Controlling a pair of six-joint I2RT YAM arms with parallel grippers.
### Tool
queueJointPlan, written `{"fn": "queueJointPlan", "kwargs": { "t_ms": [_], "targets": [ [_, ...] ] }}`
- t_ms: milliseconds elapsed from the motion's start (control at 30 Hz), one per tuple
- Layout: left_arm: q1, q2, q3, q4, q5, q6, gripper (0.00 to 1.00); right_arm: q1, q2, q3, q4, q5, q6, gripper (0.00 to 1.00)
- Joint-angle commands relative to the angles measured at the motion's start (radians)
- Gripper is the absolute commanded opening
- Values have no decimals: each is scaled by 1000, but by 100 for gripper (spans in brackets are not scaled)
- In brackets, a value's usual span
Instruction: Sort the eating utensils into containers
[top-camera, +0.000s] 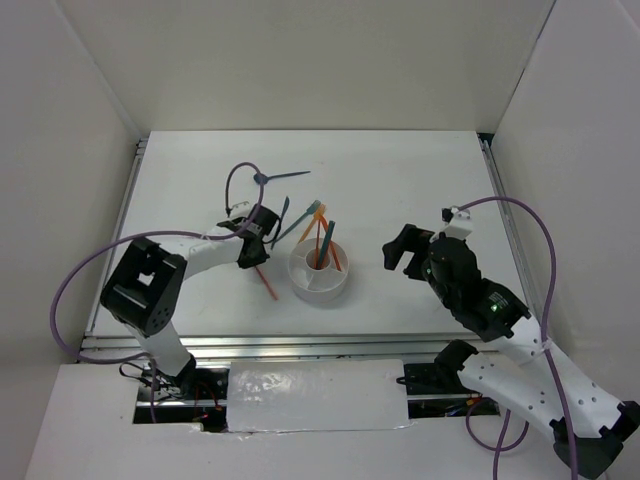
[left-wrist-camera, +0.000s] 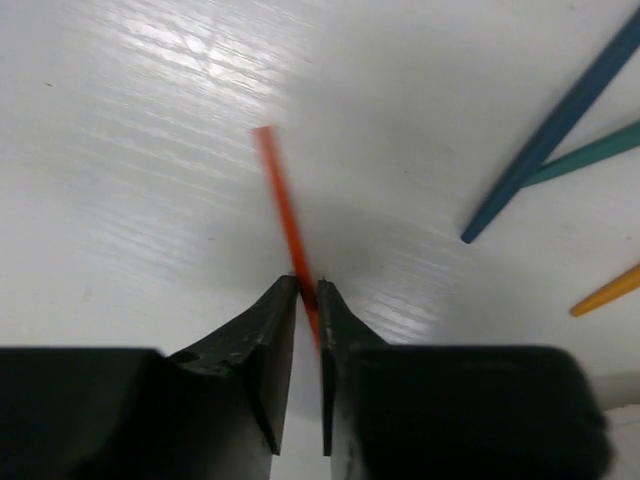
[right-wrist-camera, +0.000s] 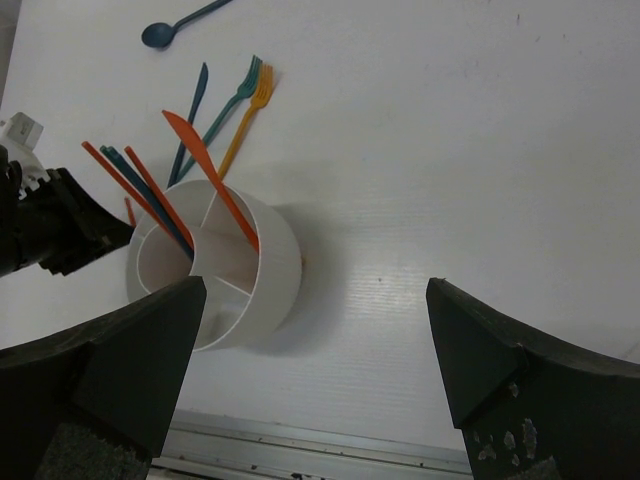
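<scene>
The round white holder (top-camera: 320, 292) stands mid-table, with an orange knife (right-wrist-camera: 210, 175) and orange and teal chopsticks (right-wrist-camera: 150, 195) leaning in its compartments. My left gripper (top-camera: 255, 246) is just left of it, low over the table. Its jaws (left-wrist-camera: 308, 285) are closing on an orange chopstick (left-wrist-camera: 285, 210) that also shows in the top view (top-camera: 268, 285). A blue spoon (top-camera: 268, 178), a teal fork (right-wrist-camera: 235, 95), an orange fork (right-wrist-camera: 250, 115) and a dark teal piece (right-wrist-camera: 195, 110) lie behind the holder. My right gripper (top-camera: 403, 250) is open and empty, right of the holder (right-wrist-camera: 270, 270).
The table's metal front rail (right-wrist-camera: 300, 450) runs just below the holder. White walls enclose the table on the left, back and right. The left arm's purple cable (top-camera: 235, 185) loops above the table near the spoon.
</scene>
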Motion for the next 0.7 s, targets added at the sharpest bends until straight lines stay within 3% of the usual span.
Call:
{"fn": "queueJointPlan", "kwargs": {
  "t_ms": [0, 33, 167, 467, 533, 667],
  "targets": [
    [45, -55, -30, 15, 2, 34, 26, 8, -9, -6, 52, -21, -9, 100],
    [56, -72, -45, 24, 7, 50, 17, 8, -10, -9, 64, -26, -9, 100],
    [127, -113, -48, 33, 23, 100, 1, 8, -10, -12, 58, -18, -1, 100],
    [142, -334, 96, 27, -7, 290, 0, 10, -1, 35, 26, 20, -14, 100],
    [127, -437, 98, 149, 49, 388, 0, 8, -9, 37, 10, 45, -11, 100],
    [112, -587, 3, 456, 351, 473, 0, 10, -47, 12, -8, 77, 2, 100]
  ]
}}
